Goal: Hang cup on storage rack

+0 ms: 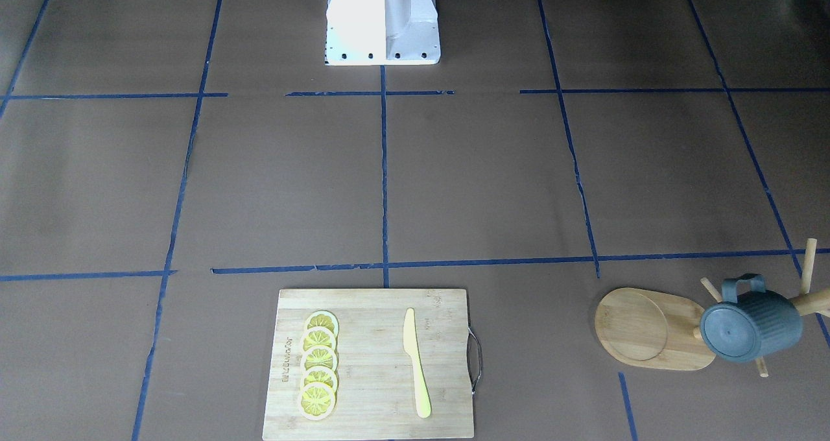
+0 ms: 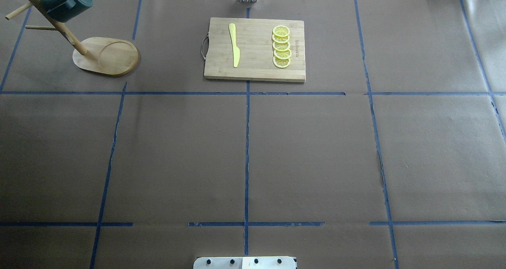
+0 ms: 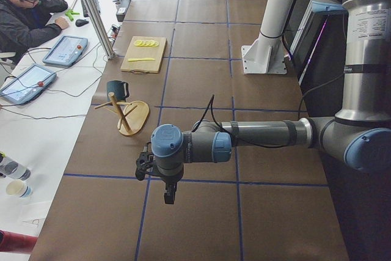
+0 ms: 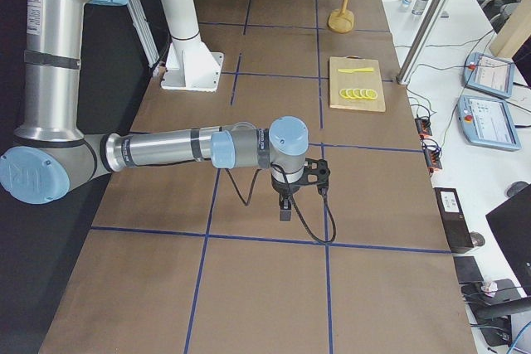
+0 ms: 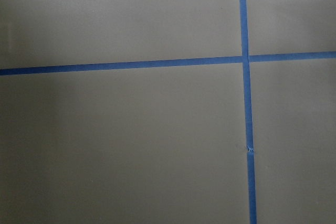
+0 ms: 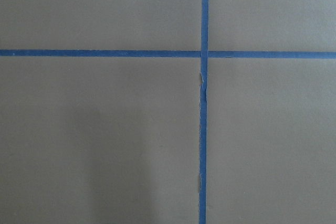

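Note:
The dark teal-grey ribbed cup [image 1: 752, 324] sits with its mouth over a peg of the bamboo storage rack [image 1: 639, 327], its base facing outward. In the overhead view the cup [image 2: 65, 2] and rack [image 2: 114, 55] are at the far left corner. My left gripper [image 3: 168, 195] shows only in the exterior left view, pointing down over bare table, well away from the rack [image 3: 134, 117]. My right gripper [image 4: 284, 211] shows only in the exterior right view, far from the rack [image 4: 340, 18]. I cannot tell whether either is open or shut. Both wrist views show only brown paper and blue tape.
A rectangular bamboo cutting board [image 2: 255, 49] with a yellow knife [image 2: 234, 45] and several lemon slices [image 2: 281, 46] lies at the far middle. The robot's white base [image 1: 382, 19] stands at the near edge. An operator [image 3: 24, 10] sits at a side desk.

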`<state>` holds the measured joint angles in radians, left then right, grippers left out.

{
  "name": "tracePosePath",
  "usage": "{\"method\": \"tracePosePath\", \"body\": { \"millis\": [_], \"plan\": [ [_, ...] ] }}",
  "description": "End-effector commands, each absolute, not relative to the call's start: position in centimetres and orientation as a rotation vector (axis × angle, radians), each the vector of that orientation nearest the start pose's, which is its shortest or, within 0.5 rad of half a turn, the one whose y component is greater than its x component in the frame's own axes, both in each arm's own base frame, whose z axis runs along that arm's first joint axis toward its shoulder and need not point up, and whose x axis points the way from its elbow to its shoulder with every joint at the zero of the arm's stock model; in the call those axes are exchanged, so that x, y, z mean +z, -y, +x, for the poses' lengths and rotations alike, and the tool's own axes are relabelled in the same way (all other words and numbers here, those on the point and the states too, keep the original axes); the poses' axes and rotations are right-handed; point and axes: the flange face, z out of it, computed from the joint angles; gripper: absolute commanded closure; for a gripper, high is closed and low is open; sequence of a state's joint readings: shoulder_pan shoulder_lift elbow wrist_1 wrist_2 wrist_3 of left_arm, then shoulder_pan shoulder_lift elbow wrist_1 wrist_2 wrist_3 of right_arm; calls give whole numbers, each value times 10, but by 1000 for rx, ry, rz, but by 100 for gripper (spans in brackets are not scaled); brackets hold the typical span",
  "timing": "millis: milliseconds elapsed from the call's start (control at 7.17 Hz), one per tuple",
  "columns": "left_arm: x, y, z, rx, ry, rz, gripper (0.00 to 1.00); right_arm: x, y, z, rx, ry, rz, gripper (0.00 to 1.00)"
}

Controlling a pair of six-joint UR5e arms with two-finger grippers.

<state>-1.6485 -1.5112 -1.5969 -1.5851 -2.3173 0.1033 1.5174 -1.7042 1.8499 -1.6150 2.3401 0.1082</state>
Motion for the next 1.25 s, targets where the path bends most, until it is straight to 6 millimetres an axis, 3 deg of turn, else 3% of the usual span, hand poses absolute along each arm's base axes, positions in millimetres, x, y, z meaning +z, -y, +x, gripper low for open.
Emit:
{"method": "tracePosePath", "body": {
  "millis": [0, 139, 279, 418, 697, 976, 1115],
  "plan": [
    [688, 443, -89, 4, -894, 23, 0, 589, 440, 38, 8, 778, 30, 0],
    [684, 443, -85, 25, -942, 65, 0, 592, 438, 37, 5, 776, 23, 0],
    [696, 435, -85, 23, -946, 66, 0, 593, 438, 34, 4, 774, 17, 0],
    [697, 441, -80, 26, -935, 51, 0, 594, 438, 30, -2, 774, 10, 0],
    [694, 453, -36, 107, -916, -19, 0, 595, 438, 18, -24, 772, -5, 0],
    [669, 489, -34, 104, -839, -67, 0, 594, 438, 16, -27, 778, -7, 0],
    [665, 490, -35, 112, -815, -57, 0, 594, 438, 15, -28, 781, -8, 0]
  ]
}}
